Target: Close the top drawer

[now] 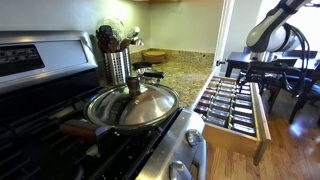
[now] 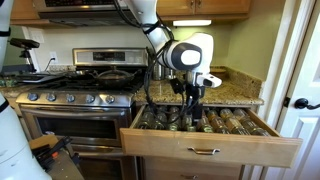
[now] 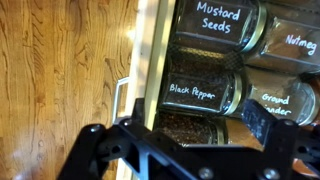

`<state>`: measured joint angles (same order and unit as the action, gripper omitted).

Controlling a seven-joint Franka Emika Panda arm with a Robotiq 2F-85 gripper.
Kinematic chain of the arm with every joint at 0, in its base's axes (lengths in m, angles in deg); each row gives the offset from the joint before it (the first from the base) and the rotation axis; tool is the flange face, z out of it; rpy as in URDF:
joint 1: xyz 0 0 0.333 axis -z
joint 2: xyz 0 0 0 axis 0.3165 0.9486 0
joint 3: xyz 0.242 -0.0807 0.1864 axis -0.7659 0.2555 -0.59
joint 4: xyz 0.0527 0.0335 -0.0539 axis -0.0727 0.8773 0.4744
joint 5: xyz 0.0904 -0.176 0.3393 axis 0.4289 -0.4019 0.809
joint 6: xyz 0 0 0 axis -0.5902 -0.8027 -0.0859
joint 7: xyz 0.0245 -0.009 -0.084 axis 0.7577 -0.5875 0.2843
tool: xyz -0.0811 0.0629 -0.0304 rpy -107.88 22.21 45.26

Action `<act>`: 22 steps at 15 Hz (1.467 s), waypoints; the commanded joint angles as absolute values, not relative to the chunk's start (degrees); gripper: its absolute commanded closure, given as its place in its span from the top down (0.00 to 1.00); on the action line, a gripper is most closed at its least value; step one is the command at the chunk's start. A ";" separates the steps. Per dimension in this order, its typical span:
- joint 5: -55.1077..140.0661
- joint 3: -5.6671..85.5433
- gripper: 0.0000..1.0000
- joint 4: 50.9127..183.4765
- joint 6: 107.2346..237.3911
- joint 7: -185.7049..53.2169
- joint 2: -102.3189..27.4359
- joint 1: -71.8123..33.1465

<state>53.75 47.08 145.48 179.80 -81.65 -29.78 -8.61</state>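
The top drawer (image 2: pixel 215 146) stands pulled far out under the counter, full of spice jars (image 2: pixel 200 122). It also shows in an exterior view (image 1: pixel 262 122). In the wrist view I look down on its wooden front edge (image 3: pixel 150 60), its handle (image 3: pixel 120 100), and jars labelled Mustard Seeds (image 3: pixel 215 18) and Black Pepper (image 3: pixel 195 92). My gripper (image 2: pixel 193 100) hangs over the drawer's front edge, one finger on the jars' side and the other at the front panel. It appears in an exterior view (image 1: pixel 255 72) and the wrist view (image 3: pixel 175 130). Its fingers are spread and hold nothing.
A steel stove (image 2: pixel 80 95) stands beside the drawer, with a lidded pan (image 1: pixel 132 105) and a utensil holder (image 1: pixel 116 62) close to the camera. A granite counter (image 1: pixel 185 70) runs above the drawer. A wood floor (image 3: pixel 60 70) lies below. A white door (image 2: pixel 300 80) is nearby.
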 commanded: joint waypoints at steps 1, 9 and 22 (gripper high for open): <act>53.54 47.58 1.00 148.49 179.79 -83.75 -31.05 -10.41; 55.76 47.19 1.00 156.05 181.02 -90.24 -33.95 -14.22; 43.51 48.62 1.00 165.24 182.24 -105.70 -41.33 -17.88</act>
